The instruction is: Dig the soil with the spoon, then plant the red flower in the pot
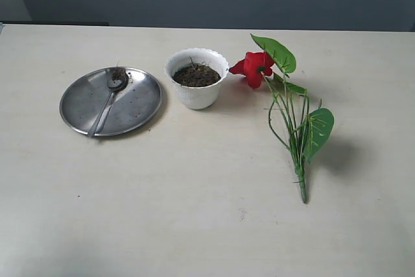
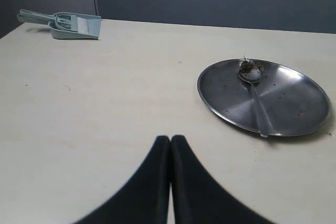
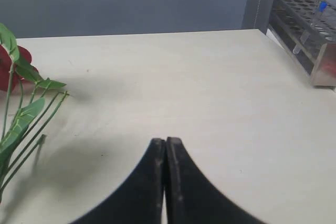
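With left gripper (image 2: 170, 142) and right gripper (image 3: 165, 142) both closed on nothing, best to pinch the thin, slick, stiff spoon (image 1: 106, 107) mid-handle on the plate (image 1: 139, 102) at the left-arm side of the pot (image 1: 198, 95), then the light, floppy red flower (image 1: 255, 69) at its other side, low on the stems.

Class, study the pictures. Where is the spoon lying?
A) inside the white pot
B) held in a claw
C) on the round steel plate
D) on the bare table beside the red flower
C: the spoon lies across the steel plate, with its handle reaching towards the plate's rim.
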